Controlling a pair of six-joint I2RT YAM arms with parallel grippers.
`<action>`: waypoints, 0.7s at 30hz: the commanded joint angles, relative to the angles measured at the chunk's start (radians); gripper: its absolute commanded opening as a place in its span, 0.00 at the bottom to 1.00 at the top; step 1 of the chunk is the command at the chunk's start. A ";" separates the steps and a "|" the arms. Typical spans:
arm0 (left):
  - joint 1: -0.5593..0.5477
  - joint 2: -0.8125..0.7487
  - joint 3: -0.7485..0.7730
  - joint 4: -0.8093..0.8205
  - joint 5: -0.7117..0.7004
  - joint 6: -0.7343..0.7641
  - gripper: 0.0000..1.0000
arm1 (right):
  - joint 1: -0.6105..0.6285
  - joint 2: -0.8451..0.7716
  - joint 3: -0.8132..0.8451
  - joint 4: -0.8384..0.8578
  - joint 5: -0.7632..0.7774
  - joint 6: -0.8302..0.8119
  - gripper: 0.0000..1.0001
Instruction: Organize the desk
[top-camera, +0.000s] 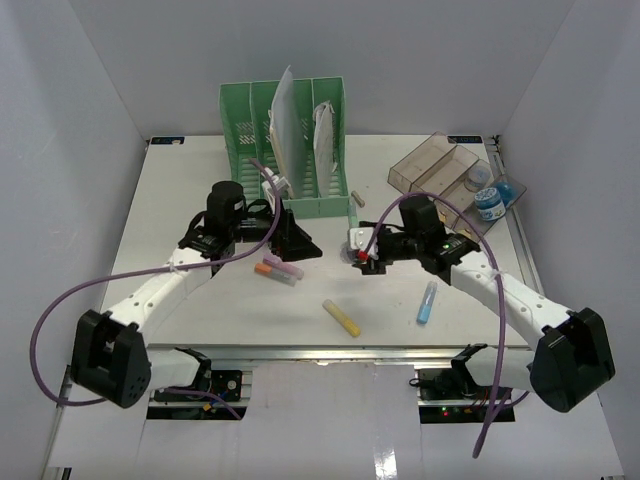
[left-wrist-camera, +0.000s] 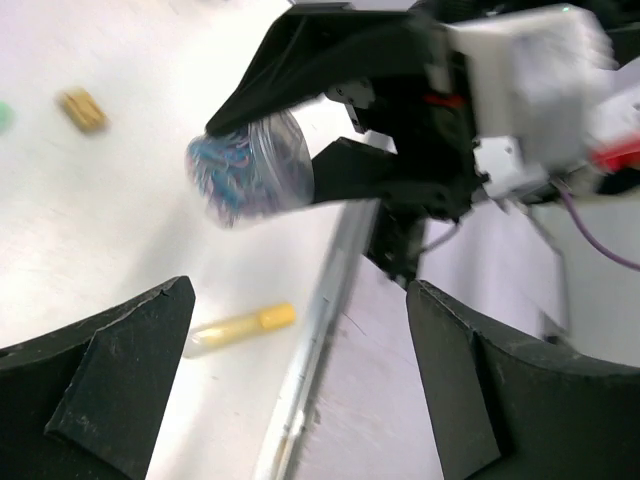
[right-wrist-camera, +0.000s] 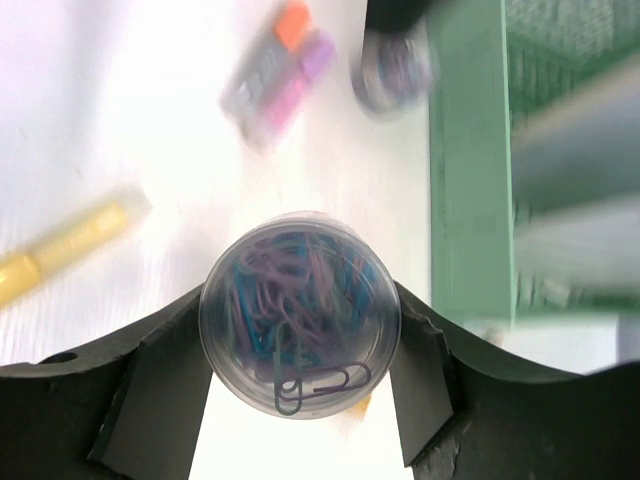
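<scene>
**Table** (top-camera: 190, 210): white flat top with a metal rail (top-camera: 340, 348) along its near edge. It runs from the arm bases out to the back wall and carries every item below. Pale grey panel walls close it in at the back and on both sides.

**Landmark: green file rack** (top-camera: 285, 150): upright at the table's far edge, with papers (top-camera: 283, 115) in its slots.

**Top view only**
- Clear brown tray (top-camera: 440, 165), right of the rack, with blue-capped jars (top-camera: 488, 198) at its right end.
- Blue highlighter (top-camera: 427, 301), in front and to the right of the rack.
- Left tool (top-camera: 297, 242) and right tool (top-camera: 360, 252), high over the table in front of the rack, tips facing each other and apart.

**Top and wrist views**
- Orange and purple markers (top-camera: 278, 269), side by side in front of the rack.
- Yellow highlighter (top-camera: 341, 317), further in front of the rack, near the rail.

**Left wrist view only**
- The left tool is released: fingers wide apart, nothing between them.
- The right tool is seen from ahead, carrying its load clear of the table.

**Right wrist view only**
- Paper-clip tub (right-wrist-camera: 300, 310): clear and round, full of blue and purple clips.
- The right tool is clenched on the tub, with one finger (right-wrist-camera: 150, 380) pressed to each side.
- A blurred round thing (right-wrist-camera: 392, 70) sits just beside the rack's foot; what it is cannot be told.
</scene>
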 joint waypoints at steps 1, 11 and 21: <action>0.006 -0.196 0.038 -0.133 -0.213 0.176 0.98 | -0.220 -0.049 -0.067 0.016 -0.089 0.065 0.14; 0.008 -0.435 -0.167 -0.161 -0.467 0.229 0.98 | -0.565 0.131 -0.073 0.509 0.241 0.681 0.08; 0.008 -0.449 -0.164 -0.180 -0.503 0.248 0.98 | -0.658 0.349 0.112 0.632 0.634 0.960 0.16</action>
